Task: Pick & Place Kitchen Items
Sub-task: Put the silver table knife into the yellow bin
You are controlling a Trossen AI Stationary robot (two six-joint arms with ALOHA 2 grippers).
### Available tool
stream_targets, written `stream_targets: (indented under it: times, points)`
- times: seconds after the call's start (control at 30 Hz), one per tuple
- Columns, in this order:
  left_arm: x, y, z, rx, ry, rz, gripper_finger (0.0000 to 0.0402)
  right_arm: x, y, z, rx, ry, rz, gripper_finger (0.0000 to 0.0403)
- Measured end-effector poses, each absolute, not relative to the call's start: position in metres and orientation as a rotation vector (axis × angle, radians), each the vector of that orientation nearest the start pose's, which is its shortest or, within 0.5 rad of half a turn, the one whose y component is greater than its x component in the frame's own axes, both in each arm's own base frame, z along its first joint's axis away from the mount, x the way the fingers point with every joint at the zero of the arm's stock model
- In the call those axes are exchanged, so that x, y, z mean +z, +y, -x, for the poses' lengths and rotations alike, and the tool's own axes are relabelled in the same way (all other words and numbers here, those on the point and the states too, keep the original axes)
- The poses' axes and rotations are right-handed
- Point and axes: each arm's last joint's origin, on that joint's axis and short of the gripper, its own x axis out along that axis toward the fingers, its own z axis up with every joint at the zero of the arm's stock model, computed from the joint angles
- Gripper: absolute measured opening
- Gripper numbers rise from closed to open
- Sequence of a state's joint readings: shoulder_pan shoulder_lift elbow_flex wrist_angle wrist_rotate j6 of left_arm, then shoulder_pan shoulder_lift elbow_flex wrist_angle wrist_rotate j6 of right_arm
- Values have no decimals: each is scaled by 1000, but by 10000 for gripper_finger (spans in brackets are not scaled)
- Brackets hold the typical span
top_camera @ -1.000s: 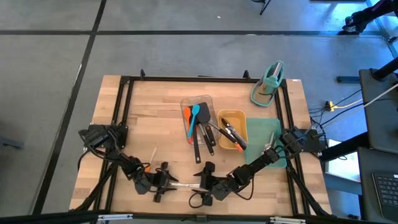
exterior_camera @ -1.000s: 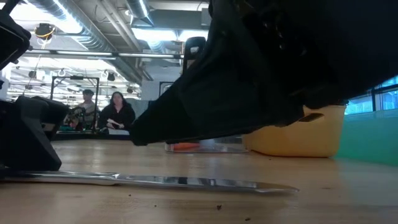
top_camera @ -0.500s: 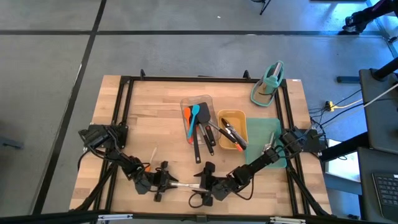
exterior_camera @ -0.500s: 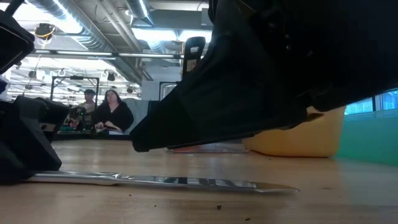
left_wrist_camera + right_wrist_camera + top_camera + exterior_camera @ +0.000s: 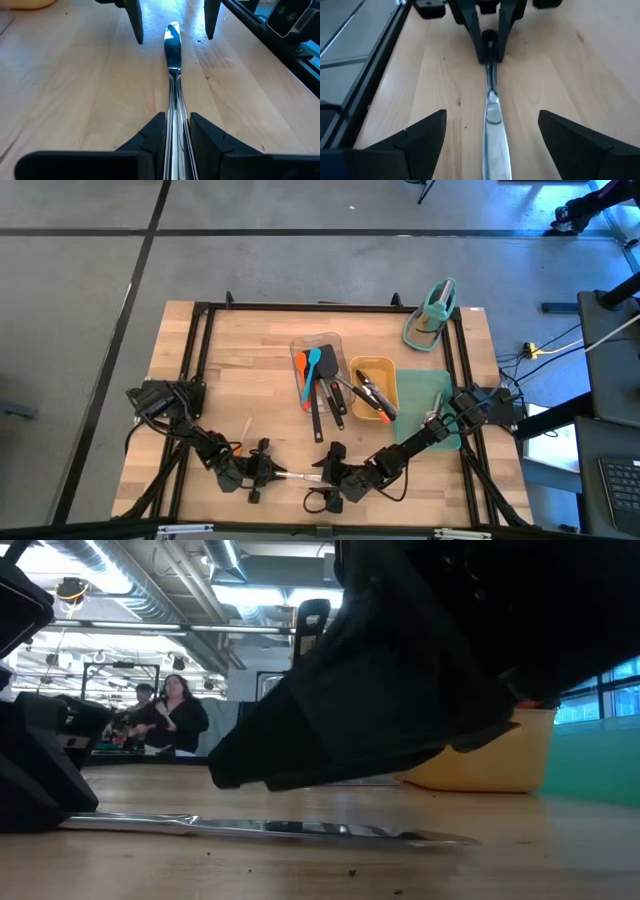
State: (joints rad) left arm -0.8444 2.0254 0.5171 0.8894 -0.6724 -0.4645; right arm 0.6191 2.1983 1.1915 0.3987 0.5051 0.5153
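Note:
A shiny steel utensil [image 5: 296, 476] with a flat, blade-like end lies along the table's near edge, between my two grippers. My left gripper [image 5: 262, 474] is shut on its handle end. My right gripper [image 5: 328, 475] is open. Its fingers [image 5: 135, 22] stand on either side of the utensil's free tip [image 5: 172, 31] without touching it. In the low view the utensil [image 5: 270, 828] lies flat on the wood under the dark right gripper [image 5: 380, 700]. Other utensils sit in the clear tray [image 5: 330, 340] and the yellow tray [image 5: 372, 364]. My left gripper pinches the utensil's handle [image 5: 174, 107] between its two fingers [image 5: 150, 132]. The fingers come in level from the table's left and lie along the utensil. The utensil points straight out ahead of them, and its blade end [image 5: 400, 834] rests on the table.
Orange and blue spatulas and black turners lie in the clear tray. Black-handled tongs lie in the yellow tray. A teal mat [image 5: 432, 412] and a teal stand [image 5: 432, 315] are on the right. Black frame rails [image 5: 198, 360] edge the table. People sit in the room beyond.
The utensil has stayed in place while my left gripper closed on its handle. My right gripper has stayed open over the tip end.

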Motion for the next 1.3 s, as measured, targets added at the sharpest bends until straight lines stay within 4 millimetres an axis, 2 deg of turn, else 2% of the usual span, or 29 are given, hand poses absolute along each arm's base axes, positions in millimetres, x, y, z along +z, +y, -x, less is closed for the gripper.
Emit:
stream_targets:
  times: [0.53, 1.3]
  points:
    - [47, -200, -202, -13, 445, -52, 74, 74, 236, -361, -67, 580, -247, 319]
    - [56, -208, -211, -5, 385, -133, 71, 71, 232, -363, -57, 618, -303, 319]
